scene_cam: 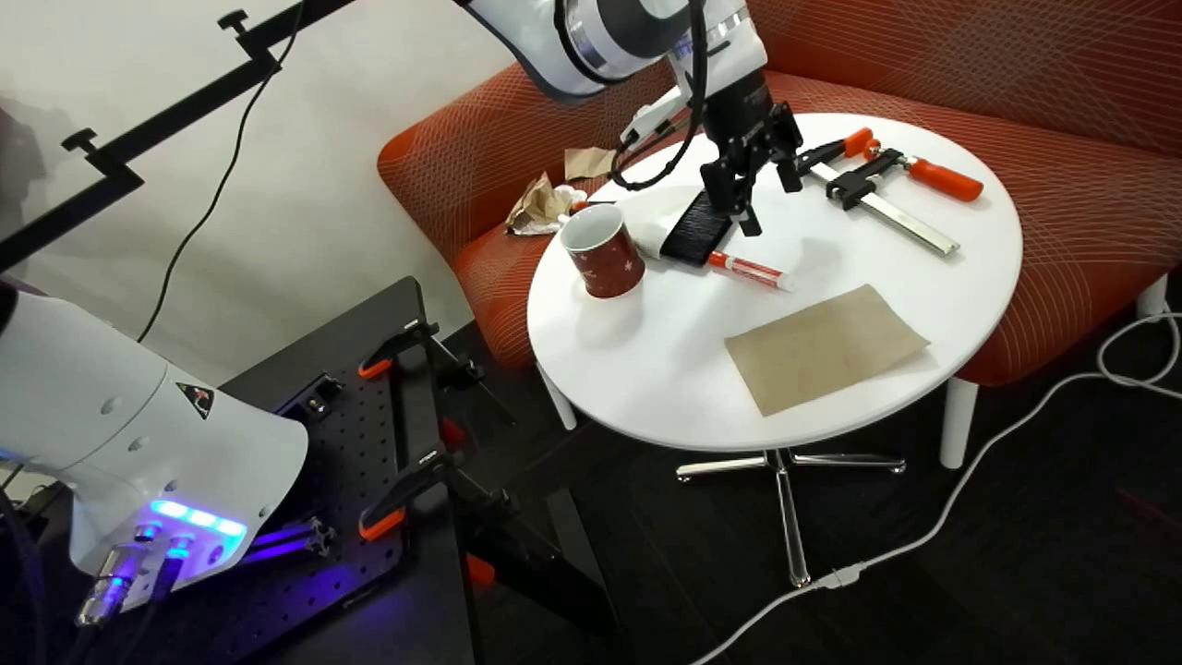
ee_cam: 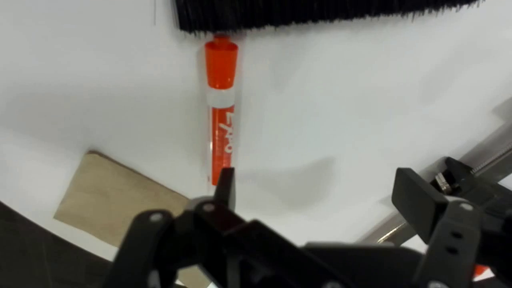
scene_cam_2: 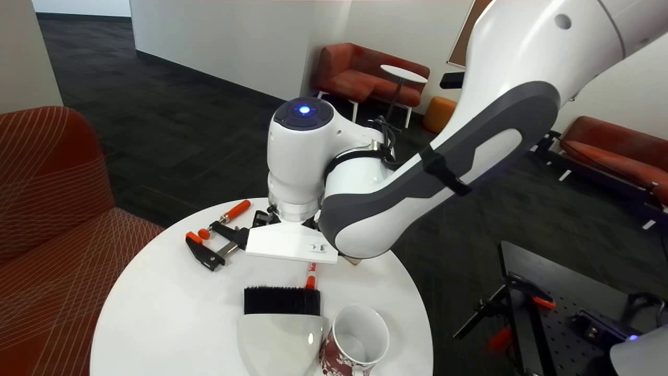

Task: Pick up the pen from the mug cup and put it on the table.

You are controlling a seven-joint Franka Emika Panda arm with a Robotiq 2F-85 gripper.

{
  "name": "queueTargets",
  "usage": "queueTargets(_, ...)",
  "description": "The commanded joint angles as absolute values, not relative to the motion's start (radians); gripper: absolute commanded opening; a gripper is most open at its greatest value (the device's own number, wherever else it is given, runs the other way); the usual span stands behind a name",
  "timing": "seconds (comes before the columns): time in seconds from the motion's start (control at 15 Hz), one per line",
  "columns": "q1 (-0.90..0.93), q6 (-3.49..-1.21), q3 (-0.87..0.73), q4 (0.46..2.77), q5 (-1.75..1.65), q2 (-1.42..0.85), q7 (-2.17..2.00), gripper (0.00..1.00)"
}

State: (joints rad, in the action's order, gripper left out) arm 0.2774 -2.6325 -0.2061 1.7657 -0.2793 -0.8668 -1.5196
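A round, white-topped table (scene_cam: 646,369) is standing beneath a black two-fingered gripper (ee_cam: 322,193), jaws hanging wide apart. A black-bristled brush (scene_cam: 694,233) is lying near an upright, cylindrical dark red mug (scene_cam: 609,262); a slim red-and-white marker pen (ee_cam: 221,132) is resting on the table, its red end reaching the brush.

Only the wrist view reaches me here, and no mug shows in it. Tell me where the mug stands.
Observer: The mug is upright on the table, beside the whitish dustpan.
Operator: One of the fingers hides the lower end of the pen. Find that end.
Observer: In an exterior view, the pen's white end lies on the table, apart from the brown paper.
Operator: Now check inside the mug.
Observer: In an exterior view, its whitish inside shows, with no pen in it.
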Motion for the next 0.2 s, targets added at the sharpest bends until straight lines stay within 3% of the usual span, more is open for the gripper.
queueTargets(0.0,0.292,-2.633,-0.221,1.763,-0.253,-0.871,-1.503,1.0)
queueTargets(0.13,0.292,-2.633,-0.221,1.763,-0.253,-0.871,-1.503,1.0)
